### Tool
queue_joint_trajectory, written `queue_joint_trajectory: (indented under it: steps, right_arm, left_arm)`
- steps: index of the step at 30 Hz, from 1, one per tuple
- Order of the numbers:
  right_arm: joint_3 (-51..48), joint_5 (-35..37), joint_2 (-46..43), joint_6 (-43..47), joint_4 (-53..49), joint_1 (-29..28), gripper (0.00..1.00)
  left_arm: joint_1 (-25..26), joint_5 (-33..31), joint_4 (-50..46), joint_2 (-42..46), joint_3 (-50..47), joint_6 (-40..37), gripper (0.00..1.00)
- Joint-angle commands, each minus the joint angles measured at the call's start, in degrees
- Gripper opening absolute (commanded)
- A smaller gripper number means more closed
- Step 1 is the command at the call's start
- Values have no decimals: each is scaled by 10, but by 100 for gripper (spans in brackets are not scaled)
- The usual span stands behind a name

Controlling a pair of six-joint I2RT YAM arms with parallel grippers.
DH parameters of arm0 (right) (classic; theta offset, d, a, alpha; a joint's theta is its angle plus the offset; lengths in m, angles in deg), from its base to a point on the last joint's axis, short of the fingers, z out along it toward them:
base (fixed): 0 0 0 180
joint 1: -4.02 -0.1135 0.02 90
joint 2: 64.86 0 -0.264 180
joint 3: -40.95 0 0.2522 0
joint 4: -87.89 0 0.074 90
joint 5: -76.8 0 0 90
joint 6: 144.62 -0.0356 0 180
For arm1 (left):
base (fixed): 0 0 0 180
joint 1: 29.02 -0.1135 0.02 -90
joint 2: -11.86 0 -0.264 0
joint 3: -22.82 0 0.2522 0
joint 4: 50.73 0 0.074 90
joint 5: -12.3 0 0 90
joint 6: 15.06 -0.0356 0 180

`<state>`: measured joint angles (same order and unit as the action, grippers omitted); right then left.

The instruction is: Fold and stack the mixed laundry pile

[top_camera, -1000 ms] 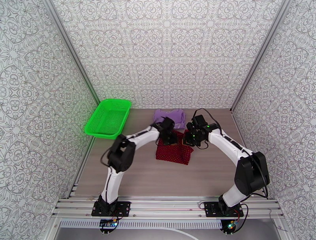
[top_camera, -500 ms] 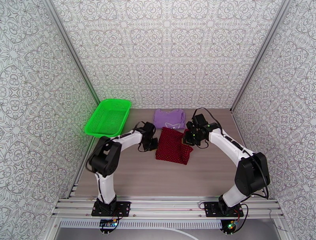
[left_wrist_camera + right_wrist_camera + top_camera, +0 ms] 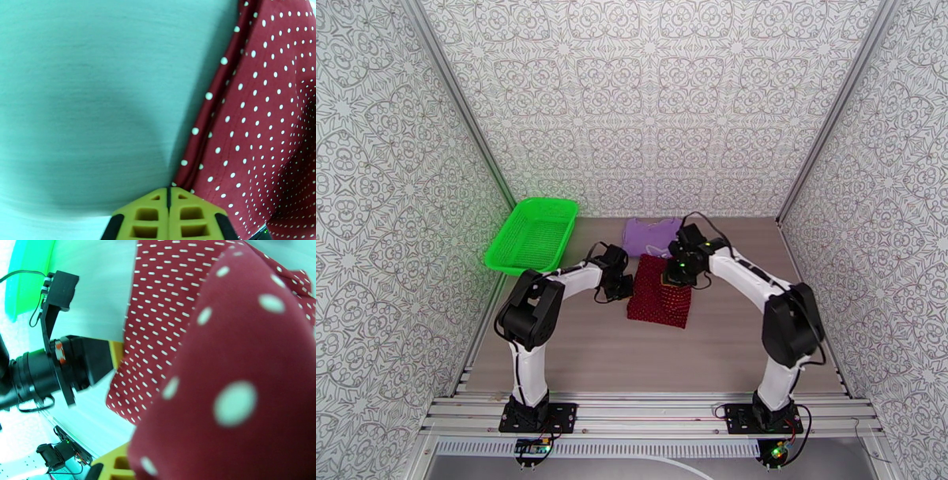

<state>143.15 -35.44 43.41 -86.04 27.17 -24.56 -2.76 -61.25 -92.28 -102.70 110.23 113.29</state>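
Note:
The dark red, white-dotted garment [image 3: 658, 298] lies mid-table, and the left wrist view shows its left edge [image 3: 252, 118]. Behind it lies the flat lavender T-shirt [image 3: 649, 233]. My left gripper [image 3: 621, 286] rests on the table just left of the red garment. Its yellow fingers [image 3: 168, 199] are pressed together with nothing between them. My right gripper [image 3: 674, 275] is over the garment's far right part, shut on a raised fold of the red cloth [image 3: 237, 370]. That fold drapes over the yellow finger [image 3: 116, 463] and hides the tips.
A bright green mesh basket [image 3: 533, 235] stands at the far left against the patterned wall. Bare wooden tabletop [image 3: 577, 347] stretches from the garments to the near rail. The left gripper's black body [image 3: 75, 366] sits close beside the red cloth.
My left gripper drew back left off the red garment to its left edge and shut. My right gripper carried the garment's right edge leftwards over the cloth, making it narrower.

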Motion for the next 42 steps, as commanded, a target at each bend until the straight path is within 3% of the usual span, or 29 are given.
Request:
queue_joint_trajectory:
  steps: [1,6,10,15,23,25,27,28,30,32,36,42]
  right_arm:
    - [53,9,48,-24,-6,-22,6]
    - [97,20,111,-35,-19,-42,45]
    - [104,19,113,-37,-11,-48,63]
    - [107,28,75,-30,-14,-48,74]
    - [52,75,-5,2,-24,-31,75]
    - [40,89,-19,43,-40,-5,75]
    - [38,119,-23,105,-60,19,85]
    - [39,135,-18,131,-71,35,89]
    - [41,151,-2,165,-82,63,91]
    - [31,145,13,181,-71,86,92]
    - [6,113,41,172,-21,109,92]
    - [-35,58,84,140,57,113,89]
  left_arm:
    - [17,6,20,-29,-25,-6,0]
    - [15,1,14,-22,-31,-11,0]
    - [9,-14,-11,2,-30,-22,0]
    - [-7,-67,-78,66,-18,-48,0]
    - [-17,-202,-241,209,30,-73,1]
    - [-8,-203,-260,250,31,-70,14]
    - [12,-191,-261,284,19,-64,28]
    - [24,-179,-252,300,5,-55,40]
    - [51,-149,-219,322,-30,-27,62]
    - [81,-101,-157,333,-79,23,73]
    - [140,-56,-44,295,-145,136,84]
    - [208,-81,68,216,-164,256,92]
